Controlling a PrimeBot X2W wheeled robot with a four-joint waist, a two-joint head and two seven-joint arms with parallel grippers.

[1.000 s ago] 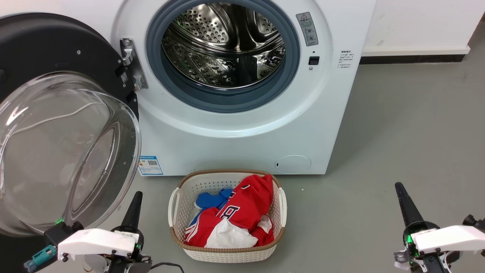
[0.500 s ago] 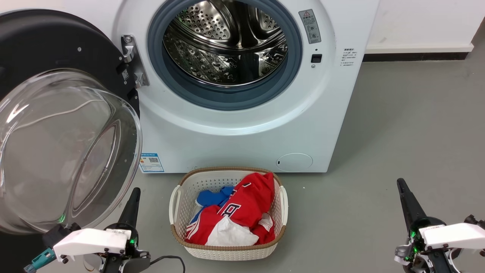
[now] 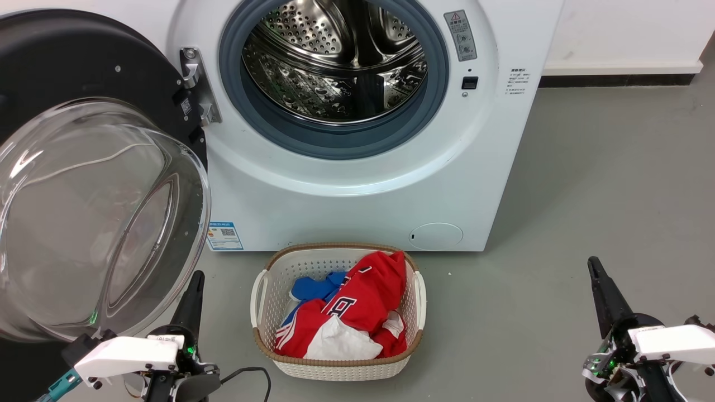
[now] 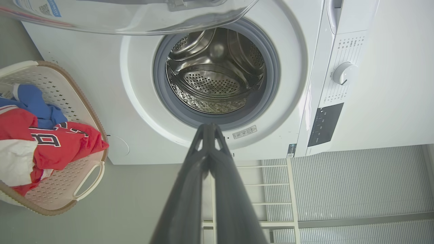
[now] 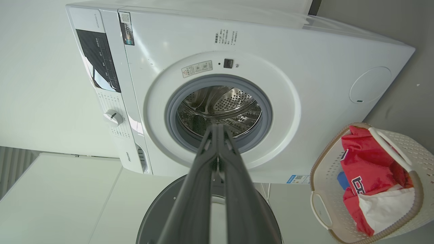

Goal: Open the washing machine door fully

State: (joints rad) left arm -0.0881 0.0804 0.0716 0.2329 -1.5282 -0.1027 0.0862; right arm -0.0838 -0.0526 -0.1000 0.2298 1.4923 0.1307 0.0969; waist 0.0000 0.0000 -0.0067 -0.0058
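Plainly, the washing machine door (image 3: 67,61) stands swung out to the left of the washing machine (image 3: 346,195), hanging from its metal hinge (image 3: 196,84) at the left edge of the round opening. Its black ring faces the head camera, and its clear glass bowl window (image 3: 95,223) bulges forward and down towards the lower left of that view. The opening is uncovered, so the grey rubber gasket (image 3: 335,146) and the perforated steel drum (image 3: 335,61) show in full. Low on the white front panel sit a blue sticker (image 3: 224,236) at the left and a small round flap (image 3: 435,236) at the right. On the grey floor (image 3: 586,184), just in front of the machine, stands a white laundry basket (image 3: 335,369) with a brown rim, holding red clothing (image 3: 363,304) along with blue and white pieces. The left gripper (image 3: 198,277) points up near the lower right edge of the glass bowl. In the left wrist view the bowl's rim runs along the top, apart from the fingertips. Its two dark fingers are pressed together with nothing between them. The right gripper (image 3: 593,263) hangs over bare floor well to the right of the basket, apart from the machine. Its fingers likewise meet at the tips and grip nothing.
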